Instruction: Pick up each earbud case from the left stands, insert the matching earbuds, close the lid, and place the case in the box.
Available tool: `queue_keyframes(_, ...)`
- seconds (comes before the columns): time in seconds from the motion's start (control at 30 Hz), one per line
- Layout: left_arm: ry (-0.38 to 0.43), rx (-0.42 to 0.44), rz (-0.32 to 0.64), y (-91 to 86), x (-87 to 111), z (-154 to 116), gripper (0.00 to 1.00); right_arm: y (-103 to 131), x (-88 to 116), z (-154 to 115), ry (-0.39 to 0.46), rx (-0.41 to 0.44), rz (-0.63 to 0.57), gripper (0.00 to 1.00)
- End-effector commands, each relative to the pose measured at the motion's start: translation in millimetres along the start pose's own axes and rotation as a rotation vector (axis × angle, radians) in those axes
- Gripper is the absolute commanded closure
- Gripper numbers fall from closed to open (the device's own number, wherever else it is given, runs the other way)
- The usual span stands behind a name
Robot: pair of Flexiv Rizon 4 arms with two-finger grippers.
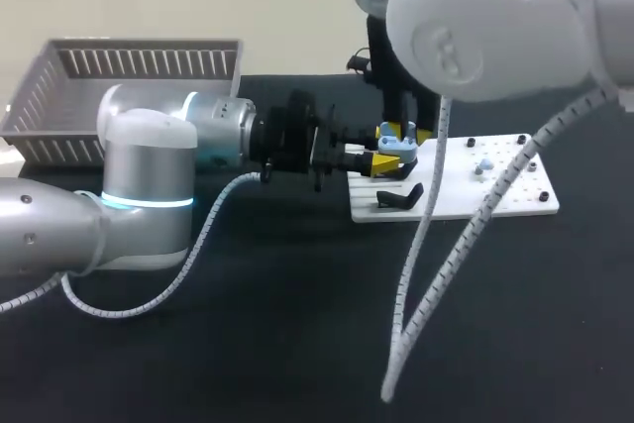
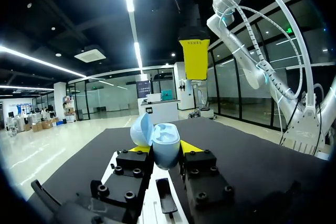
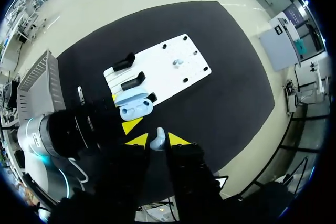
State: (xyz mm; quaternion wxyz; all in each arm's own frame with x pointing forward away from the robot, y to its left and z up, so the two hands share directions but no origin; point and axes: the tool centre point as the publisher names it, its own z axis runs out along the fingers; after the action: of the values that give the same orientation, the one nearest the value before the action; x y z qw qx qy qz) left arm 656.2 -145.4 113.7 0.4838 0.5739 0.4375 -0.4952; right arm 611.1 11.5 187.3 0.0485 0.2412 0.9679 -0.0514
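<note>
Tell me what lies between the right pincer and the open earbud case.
Nothing. In the left wrist view the right pincer hangs above the open earbud case in the left pincer; the gap is bare.

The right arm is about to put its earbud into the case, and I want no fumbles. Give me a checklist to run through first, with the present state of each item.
1. The pale blue plastic earbud case is clamped between the fingers of the left end effector: ok.
2. The case lid is swung open, with the sockets exposed: ok.
3. The small pale earbud is gripped in the right end effector: ok.
4. That earbud is lined up over its socket: cannot tell; the case lies ahead of the right fingers.
5. The second earbud lies on the white perforated board: ok.
</note>
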Motion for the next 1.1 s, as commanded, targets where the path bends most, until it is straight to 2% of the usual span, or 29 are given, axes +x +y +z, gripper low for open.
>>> queue_keyframes(0.03,0.000,-0.007,0.003,-1.6,0.4,0.5,1.00,-0.3,0.1,-0.9,0.001,0.000,0.000,1.00)
queue_keyframes(0.37,0.000,-0.007,0.003,-1.6,0.4,0.5,1.00,1.2,0.4,-1.3,0.007,-0.012,0.008,1.00)
queue_keyframes(0.73,0.000,-0.007,0.003,-1.6,0.4,0.5,1.00,16.0,-5.2,-3.4,0.049,-0.085,0.175,1.00)
queue_keyframes(0.87,0.000,-0.007,0.003,-1.6,0.4,0.5,1.00,22.3,-6.6,-1.9,0.078,-0.064,0.202,1.00)
queue_keyframes(1.1,0.000,-0.007,0.003,-1.6,0.4,0.5,1.00,24.7,-8.4,2.3,0.074,-0.042,0.219,1.00)
